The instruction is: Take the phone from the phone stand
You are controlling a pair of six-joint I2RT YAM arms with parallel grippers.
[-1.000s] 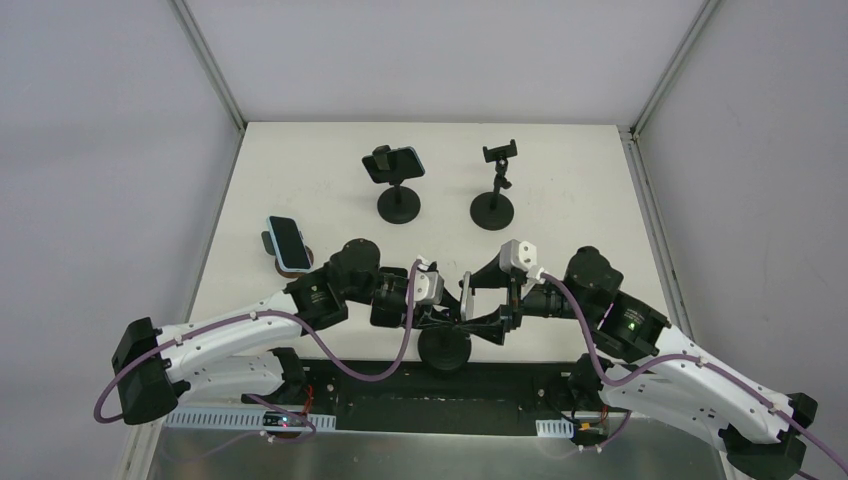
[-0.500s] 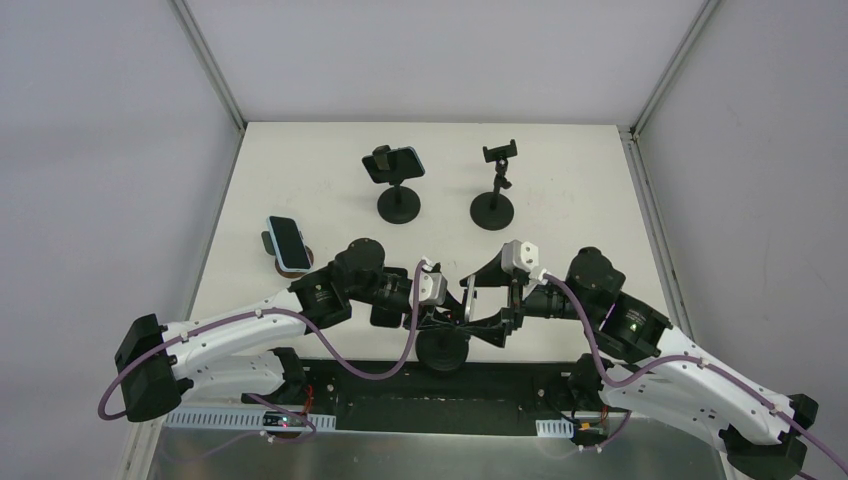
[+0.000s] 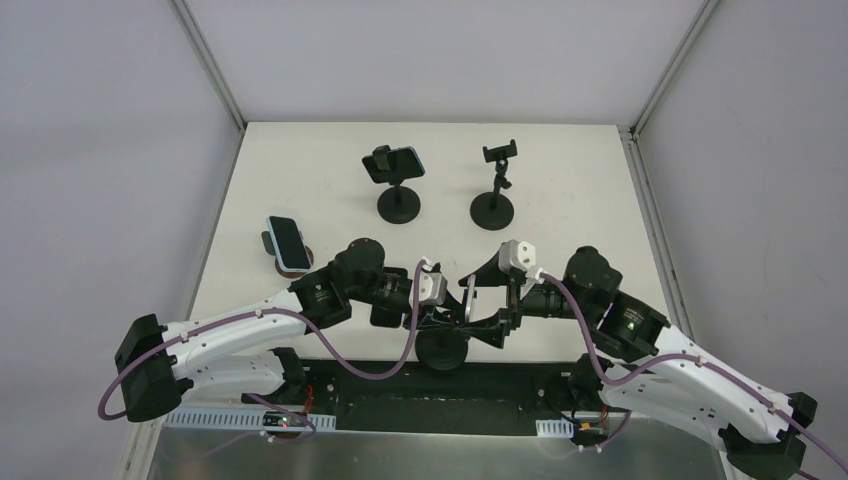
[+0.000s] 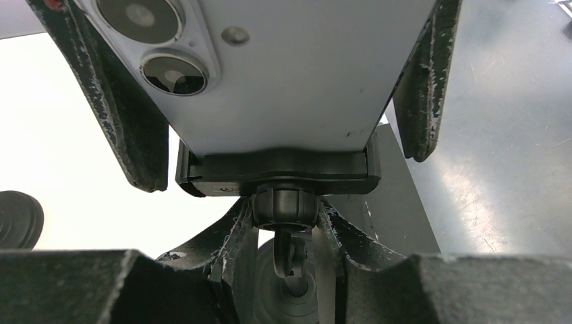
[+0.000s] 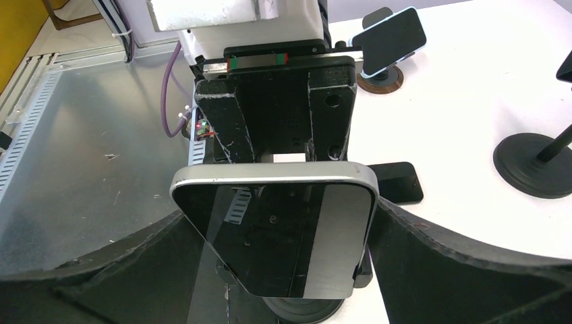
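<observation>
A phone with a pale back and two camera lenses [image 4: 297,74] sits in the black clamp of a phone stand [image 4: 276,174] at the table's near edge. Its dark screen shows in the middle of the right wrist view [image 5: 270,229]. The stand's round base [image 3: 444,352] shows between the two arms. My left gripper [image 4: 284,236] is shut on the stand's neck just under the ball joint. My right gripper [image 5: 276,236] is open around the phone's two side edges, and its fingers [image 4: 128,121] flank the phone above the clamp.
At the back stand a second stand holding a phone [image 3: 400,163] and an empty stand [image 3: 497,180]. A blue-edged phone [image 3: 287,243] leans on a small round stand at the left. A flat black block [image 5: 394,182] lies on the table by my left arm.
My left wrist has edged a little to the right toward the stand. The right arm and the phone have hardly moved.
</observation>
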